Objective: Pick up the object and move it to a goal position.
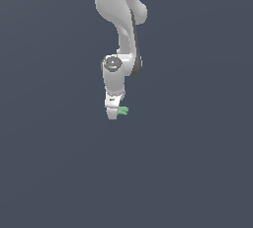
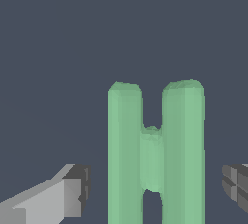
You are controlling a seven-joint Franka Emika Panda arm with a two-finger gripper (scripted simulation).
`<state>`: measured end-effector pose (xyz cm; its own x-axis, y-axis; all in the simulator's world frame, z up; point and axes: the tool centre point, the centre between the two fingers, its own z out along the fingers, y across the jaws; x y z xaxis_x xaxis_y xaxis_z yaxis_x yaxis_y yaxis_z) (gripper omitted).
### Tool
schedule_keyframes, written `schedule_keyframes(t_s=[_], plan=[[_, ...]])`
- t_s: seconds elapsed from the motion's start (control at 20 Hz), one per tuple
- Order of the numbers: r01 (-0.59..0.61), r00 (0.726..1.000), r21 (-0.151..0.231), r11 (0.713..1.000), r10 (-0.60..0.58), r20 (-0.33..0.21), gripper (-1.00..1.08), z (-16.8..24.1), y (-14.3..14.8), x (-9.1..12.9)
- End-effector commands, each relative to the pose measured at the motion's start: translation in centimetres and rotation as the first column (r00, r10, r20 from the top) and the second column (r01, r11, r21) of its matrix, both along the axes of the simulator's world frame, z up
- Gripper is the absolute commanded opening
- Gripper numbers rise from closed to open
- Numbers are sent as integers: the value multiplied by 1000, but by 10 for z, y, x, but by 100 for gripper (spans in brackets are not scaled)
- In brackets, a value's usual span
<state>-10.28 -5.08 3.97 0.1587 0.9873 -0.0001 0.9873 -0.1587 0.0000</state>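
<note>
The object is a light-green piece shaped like an H, with two long bars joined by a short bridge. In the wrist view it lies between my fingers, about midway between the two. A dark gap shows on both sides of it, so my gripper is open around it and not touching it. In the exterior view, the white gripper hangs low under the arm. The green object pokes out on the exterior view's right of the fingers.
A plain dark blue-grey surface fills both views. The white arm comes down from the top middle of the exterior view. Nothing else shows.
</note>
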Motion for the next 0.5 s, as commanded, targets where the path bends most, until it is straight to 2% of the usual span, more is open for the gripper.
schedule_keyframes(t_s=[0.0,0.35,0.4,0.45], plan=[[-1,1000,0,1000,1,0,100,-11,0,0],[-2,1000,0,1000,2,0,100,-25,0,0],[-2,1000,0,1000,2,0,-100,-25,0,0],[-2,1000,0,1000,2,0,-100,-25,0,0]])
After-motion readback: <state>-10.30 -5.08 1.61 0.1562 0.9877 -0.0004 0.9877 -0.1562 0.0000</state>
